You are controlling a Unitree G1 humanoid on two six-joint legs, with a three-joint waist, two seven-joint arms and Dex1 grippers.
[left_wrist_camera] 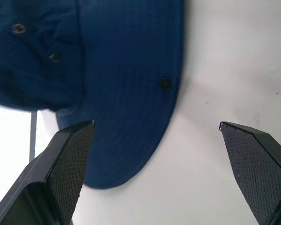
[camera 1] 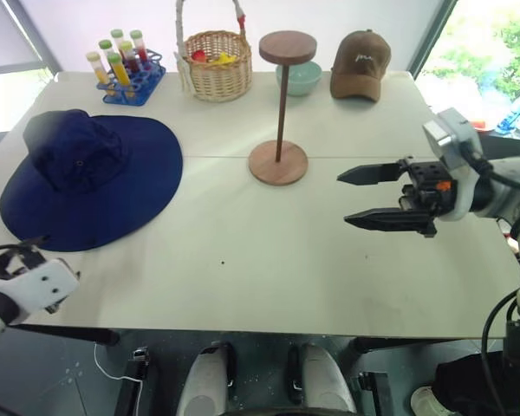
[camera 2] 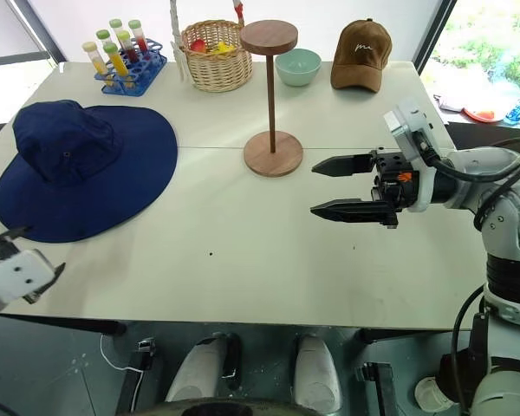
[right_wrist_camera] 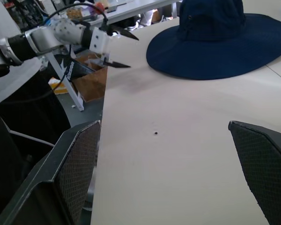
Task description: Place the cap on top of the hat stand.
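Left claw (right_wrist_camera: 116,47): jaws wide apart, holding nothing; it hangs at the tabletop's near left corner, just off the cap's near brim edge.
Right claw (camera 1: 371,198): jaws spread wide, empty, fingers level and pointing towards the hat stand from its right and nearer side, above bare tabletop.
Tabletop (camera 1: 269,260): pale, matte, two panels joined by a seam that passes the hat stand's base; floor visible past the near edge.
Cap (camera 1: 87,178): flat on the tabletop, well to the left of the hat stand, brim spread round, crown up.
Hat stand (camera 1: 281,108): upright, top disc bare.
Behind the hat stand: test-tube rack (camera 1: 126,65), wicker basket (camera 1: 217,62), pale bowl (camera 1: 300,78), brown baseball cap (camera 1: 361,63).
Open room: bare tabletop between cap, hat stand and right claw.
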